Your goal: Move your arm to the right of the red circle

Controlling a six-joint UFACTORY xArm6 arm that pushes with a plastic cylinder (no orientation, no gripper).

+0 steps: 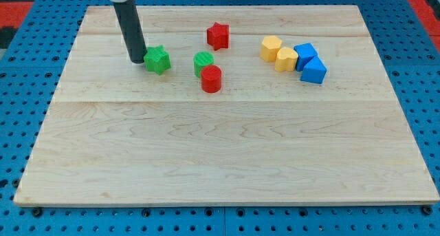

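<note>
The red circle block (211,79) lies on the wooden board (227,153), left of centre in the view's upper half. It touches a green circle block (203,62) just above and to its left. My tip (136,60) rests on the board well to the left of the red circle, touching or almost touching the left side of a green star block (157,59). The dark rod rises from the tip to the view's top.
A red star block (218,35) lies above the red circle. Two yellow blocks (271,48) (286,59) and two blue blocks (305,55) (313,71) cluster at the upper right. Blue pegboard surrounds the board.
</note>
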